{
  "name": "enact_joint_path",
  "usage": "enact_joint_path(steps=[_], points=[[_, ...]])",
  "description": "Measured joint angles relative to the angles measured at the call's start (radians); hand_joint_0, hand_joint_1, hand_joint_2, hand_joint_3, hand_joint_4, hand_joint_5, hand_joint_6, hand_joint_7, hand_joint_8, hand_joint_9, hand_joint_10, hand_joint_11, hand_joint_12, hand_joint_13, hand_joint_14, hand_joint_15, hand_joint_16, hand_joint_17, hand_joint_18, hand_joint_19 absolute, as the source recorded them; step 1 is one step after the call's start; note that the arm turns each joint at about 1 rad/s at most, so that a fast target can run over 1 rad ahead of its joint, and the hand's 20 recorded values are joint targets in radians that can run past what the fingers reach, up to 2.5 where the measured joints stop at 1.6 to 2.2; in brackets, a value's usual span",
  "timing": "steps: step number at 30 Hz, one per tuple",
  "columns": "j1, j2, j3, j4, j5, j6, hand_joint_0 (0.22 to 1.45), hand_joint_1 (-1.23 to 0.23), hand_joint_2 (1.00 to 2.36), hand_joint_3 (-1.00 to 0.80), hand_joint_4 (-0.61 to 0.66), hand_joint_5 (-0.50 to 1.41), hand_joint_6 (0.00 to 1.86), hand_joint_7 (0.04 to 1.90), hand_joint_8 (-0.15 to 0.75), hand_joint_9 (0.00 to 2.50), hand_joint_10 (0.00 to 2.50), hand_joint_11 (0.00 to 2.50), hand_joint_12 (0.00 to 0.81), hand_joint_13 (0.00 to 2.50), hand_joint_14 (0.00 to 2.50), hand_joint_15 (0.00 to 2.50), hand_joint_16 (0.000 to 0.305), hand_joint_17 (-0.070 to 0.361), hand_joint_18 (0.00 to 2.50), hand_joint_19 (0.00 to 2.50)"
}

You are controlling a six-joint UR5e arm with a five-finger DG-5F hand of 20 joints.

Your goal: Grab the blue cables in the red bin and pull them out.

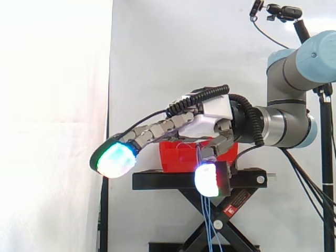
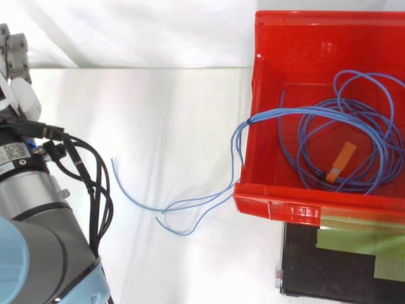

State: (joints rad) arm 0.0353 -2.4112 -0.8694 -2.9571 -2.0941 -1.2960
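Observation:
The red bin (image 2: 278, 204) holds a coil of thin blue cables (image 2: 281, 114) with an orange tag (image 2: 342, 158). A tied bundle of strands runs over the bin's left wall, and loose ends (image 2: 190, 206) trail across the white surface. In the side view the blue cables (image 1: 208, 226) hang down in front of the stand. My hand (image 1: 210, 118) is held in front of the red bin (image 1: 170, 155), one finger stretched left with a green-cyan pad (image 1: 115, 158), another bent down with a white pad (image 1: 206, 179). From above, the hand (image 2: 20, 95) is at the far left, apart from the cables and holding nothing.
The bin rests on a black scissor stand (image 1: 157, 181), whose top (image 2: 329, 272) carries green tape in the top view. A white curtain hangs behind. A camera on a tripod (image 1: 283, 13) stands at the upper right, behind the arm.

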Motion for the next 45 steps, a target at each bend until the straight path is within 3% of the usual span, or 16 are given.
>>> enact_joint_path(steps=[11,16,21,25,30,45], points=[[-0.009,0.000,0.016,-0.019,-0.001,-0.193,0.79,-0.81,1.00,-1.00,0.19,0.38,0.00,0.18,0.226,0.26,0.00,0.15,0.307,0.13,0.01,0.36,0.045,0.100,0.02,0.48],[-0.015,0.001,0.023,-0.073,-0.001,-0.306,0.79,-0.81,1.00,-1.00,0.19,0.38,0.00,0.17,0.229,0.26,0.00,0.14,0.308,0.14,0.01,0.37,0.044,0.100,0.03,0.48],[-0.024,0.001,0.046,-0.170,0.006,-0.433,0.79,-0.81,1.00,-1.00,0.19,0.37,0.00,0.15,0.234,0.28,0.01,0.15,0.307,0.15,0.01,0.39,0.044,0.100,0.03,0.49],[-0.029,0.001,0.060,-0.262,0.041,-0.516,0.80,-0.81,1.00,-1.00,0.19,0.36,0.00,0.14,0.239,0.29,0.00,0.15,0.306,0.16,0.01,0.39,0.044,0.098,0.04,0.48],[-0.037,0.000,0.069,-0.378,0.109,-0.606,0.80,-0.81,1.00,-1.00,0.18,0.35,0.00,0.13,0.241,0.30,0.00,0.17,0.305,0.16,0.01,0.39,0.043,0.098,0.05,0.48],[-0.047,0.001,0.091,-0.462,0.210,-0.835,0.80,-0.81,1.00,-1.00,0.21,0.43,0.01,0.21,0.243,0.37,0.00,0.21,0.308,0.21,0.01,0.37,0.043,0.098,0.13,0.49]])
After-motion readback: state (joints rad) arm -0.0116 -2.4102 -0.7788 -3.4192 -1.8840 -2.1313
